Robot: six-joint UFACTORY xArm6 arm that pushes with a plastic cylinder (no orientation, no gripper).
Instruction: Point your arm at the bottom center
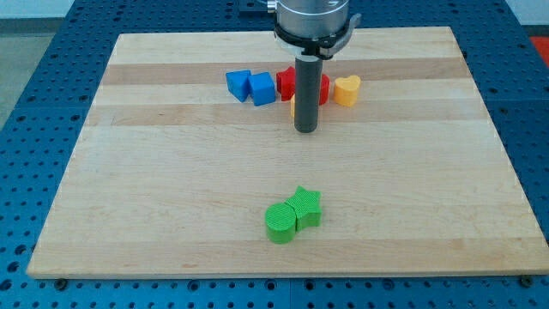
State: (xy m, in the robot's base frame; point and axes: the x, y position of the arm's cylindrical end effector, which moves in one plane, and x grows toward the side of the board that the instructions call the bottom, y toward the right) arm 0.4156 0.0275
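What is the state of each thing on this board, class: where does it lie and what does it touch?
My tip: down at board height, just below the top row.
Two blue blocks: touching, top row's left.
Red blocks: partly behind the rod.
Yellow heart block: top row's right end.
Green star block: touching the green round block, bottom centre.

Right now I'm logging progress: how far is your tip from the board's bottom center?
Nothing looks done yet. My tip sits in the view's upper half, just below the red blocks and beside the yellow heart. Left to do: travel toward the view's bottom, past the two touching green blocks, to the board's bottom-center edge.
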